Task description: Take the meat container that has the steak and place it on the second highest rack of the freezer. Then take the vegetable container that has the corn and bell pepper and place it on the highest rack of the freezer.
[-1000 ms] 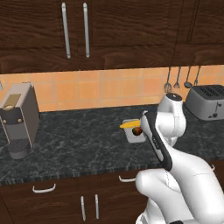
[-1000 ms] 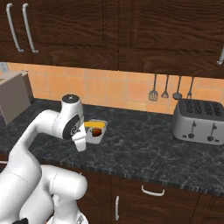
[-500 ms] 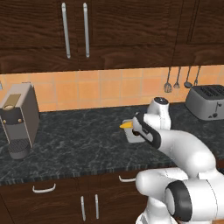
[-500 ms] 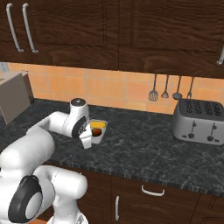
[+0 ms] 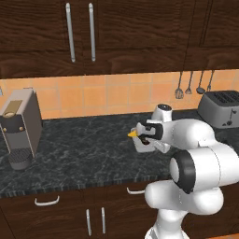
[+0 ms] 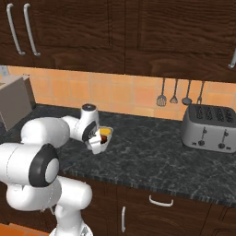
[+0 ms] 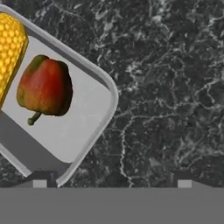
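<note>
The vegetable container (image 7: 83, 118) is a shallow grey tray on the black counter. It holds the yellow corn (image 7: 9, 48) and a red bell pepper (image 7: 43, 89). My gripper (image 7: 111, 181) hovers close above its corner, open and holding nothing. One fingertip (image 7: 39, 180) is over the tray's wall, the other over bare counter. From the left base view, the gripper (image 5: 144, 140) covers most of the container (image 5: 140, 148), and the corn's tip (image 5: 132, 134) pokes out. On the other side I see the gripper (image 6: 96, 144), the container (image 6: 109, 138) and the corn (image 6: 105, 132). The meat container with the steak and the freezer are out of view.
A coffee machine (image 5: 18, 128) stands at the counter's left end and a toaster (image 6: 209, 124) at its right. Utensils (image 6: 174, 92) hang on the tiled wall. Dark cabinets run above and below the counter (image 5: 84, 149).
The arm has folded forward and down, bringing the hand from above the counter to just over the vegetable container. The jaws have stayed open.
</note>
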You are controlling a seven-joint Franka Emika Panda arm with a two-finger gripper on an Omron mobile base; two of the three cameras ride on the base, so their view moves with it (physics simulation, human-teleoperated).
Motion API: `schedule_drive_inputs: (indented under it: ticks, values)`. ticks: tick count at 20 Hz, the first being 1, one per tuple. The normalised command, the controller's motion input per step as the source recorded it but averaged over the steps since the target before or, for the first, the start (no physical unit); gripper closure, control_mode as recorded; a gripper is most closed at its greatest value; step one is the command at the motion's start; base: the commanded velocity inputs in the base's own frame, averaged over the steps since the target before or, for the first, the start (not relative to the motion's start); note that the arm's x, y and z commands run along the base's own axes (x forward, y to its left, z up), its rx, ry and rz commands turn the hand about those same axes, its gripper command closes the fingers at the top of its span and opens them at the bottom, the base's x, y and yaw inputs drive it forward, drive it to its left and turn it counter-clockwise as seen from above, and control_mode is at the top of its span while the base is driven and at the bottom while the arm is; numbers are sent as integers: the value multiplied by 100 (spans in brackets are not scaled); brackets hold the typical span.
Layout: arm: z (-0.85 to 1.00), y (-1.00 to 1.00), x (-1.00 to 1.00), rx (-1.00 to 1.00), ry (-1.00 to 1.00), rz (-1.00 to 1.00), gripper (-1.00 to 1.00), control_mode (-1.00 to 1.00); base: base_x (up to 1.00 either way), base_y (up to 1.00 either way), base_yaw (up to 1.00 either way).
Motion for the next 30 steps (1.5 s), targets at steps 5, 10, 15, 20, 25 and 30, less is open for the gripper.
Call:
schedule_drive_inputs:
  ticks: [5,10,15,20,25,30]
  values:
    - [-47,0,30,0,-7,-3,-100,-100,0,0,0]
    - [-36,0,44,0,-3,-4,-100,-100,0,0,0]
    - [-30,0,20,0,0,-3,-100,-100,0,0,0]
    - [-48,5,0,0,0,-5,100,-100,0,0,0]
    - [-55,8,-5,0,0,-7,100,-100,0,0,0]
    - [-36,0,-32,0,-7,-7,100,-100,0,0,0]
